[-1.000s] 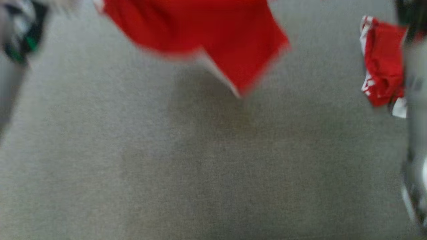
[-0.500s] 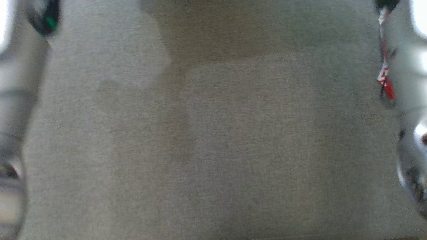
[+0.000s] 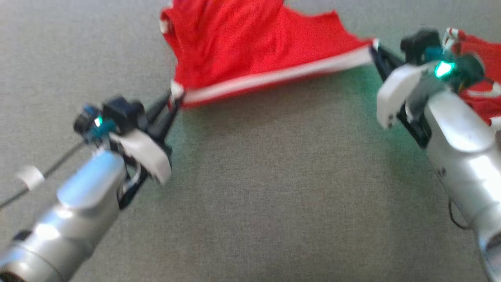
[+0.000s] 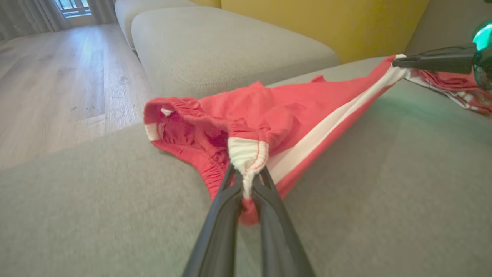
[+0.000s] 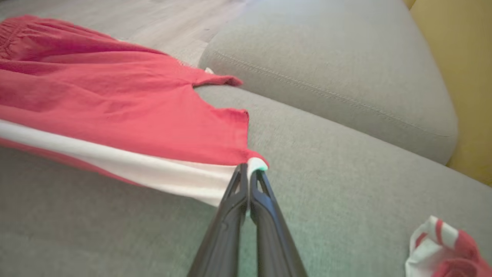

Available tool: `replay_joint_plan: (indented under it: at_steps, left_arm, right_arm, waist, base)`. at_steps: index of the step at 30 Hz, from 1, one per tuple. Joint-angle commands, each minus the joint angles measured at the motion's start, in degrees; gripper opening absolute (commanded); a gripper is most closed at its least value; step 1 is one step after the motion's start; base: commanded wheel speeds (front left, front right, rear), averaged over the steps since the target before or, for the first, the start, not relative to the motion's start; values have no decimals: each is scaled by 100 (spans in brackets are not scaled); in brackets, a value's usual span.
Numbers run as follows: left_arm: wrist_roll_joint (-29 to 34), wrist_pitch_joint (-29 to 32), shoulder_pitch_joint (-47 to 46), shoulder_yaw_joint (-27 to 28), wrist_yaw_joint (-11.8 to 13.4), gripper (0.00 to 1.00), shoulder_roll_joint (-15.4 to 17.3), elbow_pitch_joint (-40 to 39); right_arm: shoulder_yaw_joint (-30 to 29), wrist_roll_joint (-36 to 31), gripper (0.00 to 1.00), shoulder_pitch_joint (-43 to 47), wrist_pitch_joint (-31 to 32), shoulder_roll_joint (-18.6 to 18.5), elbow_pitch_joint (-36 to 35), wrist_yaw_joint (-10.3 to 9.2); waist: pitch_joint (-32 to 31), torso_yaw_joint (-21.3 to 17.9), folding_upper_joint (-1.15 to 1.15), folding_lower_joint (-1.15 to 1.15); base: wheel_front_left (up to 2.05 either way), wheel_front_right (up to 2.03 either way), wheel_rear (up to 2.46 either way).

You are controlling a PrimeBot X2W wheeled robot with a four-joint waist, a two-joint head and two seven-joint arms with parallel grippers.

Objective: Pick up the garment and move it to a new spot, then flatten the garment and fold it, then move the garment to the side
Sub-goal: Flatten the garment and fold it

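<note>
The garment (image 3: 250, 55) is a pair of red shorts with a white side stripe, stretched across the grey sofa seat (image 3: 274, 176). My left gripper (image 3: 174, 100) is shut on its elastic waistband corner (image 4: 246, 154). My right gripper (image 3: 373, 49) is shut on the hem end of the white stripe (image 5: 253, 165). The striped edge runs taut between the two grippers, and the rest of the garment (image 5: 96, 104) lies on the cushion beyond it.
A second red and white cloth (image 3: 481, 74) lies bunched at the right behind my right arm, and the cloth (image 5: 442, 250) sits at that wrist view's lower right. Another grey cushion (image 4: 223, 50), a yellow backrest (image 4: 326, 23) and wooden floor (image 4: 57, 77) lie beyond.
The head camera has swung, so the whole picture shifted. Both grippers and the stretched garment now sit in view, where half a second ago mostly bare cushion showed.
</note>
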Motion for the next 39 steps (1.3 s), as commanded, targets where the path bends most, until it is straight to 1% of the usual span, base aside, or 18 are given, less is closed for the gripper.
replay_joint_plan:
  at_steps: [1,4,8,13,19,23,27,32,34,36,39]
  left_arm:
    - [-44,-61,-125,124,12,0,282,-91]
    - [-29,-64,81,-171,12,0,321,-93]
    - [-118,-68,293,-272,12,0,298,-62]
    - [-90,-70,659,-222,13,0,291,-96]
    - [-25,-71,1361,-190,153,0,338,-419]
    - [-76,-71,1904,-204,336,0,433,-901]
    - [-143,42,2372,-314,570,0,575,-1582]
    - [-196,191,2747,-386,869,0,797,-2422]
    - [-211,200,2781,-342,980,0,873,-2648]
    - [-211,210,2767,-315,1028,0,905,-2731]
    - [-205,246,2646,-219,1137,0,958,-2921]
  right_arm:
    - [159,172,0,99,102,-167,-216,-5]
    - [763,835,0,415,533,-598,-709,-5]
    - [1313,1600,0,704,949,-1212,-1364,-5]
    - [1751,2271,0,1073,1292,-1773,-1975,-5]
    - [2103,2886,0,1629,1564,-2324,-2643,-5]
    - [2168,3260,0,2091,1729,-2711,-3051,-5]
    - [2124,3520,0,2584,1866,-3150,-3479,-5]
    - [1921,3603,0,3071,1955,-3677,-4042,-5]
    - [1742,3574,0,3132,1932,-3776,-4172,-5]
    - [1656,3537,0,3136,1933,-3793,-4220,-5]
    - [1363,3360,0,3037,1897,-3722,-4332,-5]
  waist:
    - [-154,39,0,1]
    - [-350,44,0,1]
    - [-623,13,0,1]
    - [-1035,-56,0,1]
    - [-1564,-154,0,1]
    - [-1841,-225,0,1]
    - [-1956,-270,0,1]
    - [-1980,-300,0,1]
    - [-1958,-289,0,1]
    - [-1941,-275,0,1]
    - [-1864,-209,0,1]
  base:
    - [0,0,0]
    - [0,0,0]
    - [0,0,0]
    - [0,0,0]
    - [0,0,0]
    - [0,0,0]
    - [0,0,0]
    - [0,0,0]
    - [0,0,0]
    - [0,0,0]
    - [0,0,0]
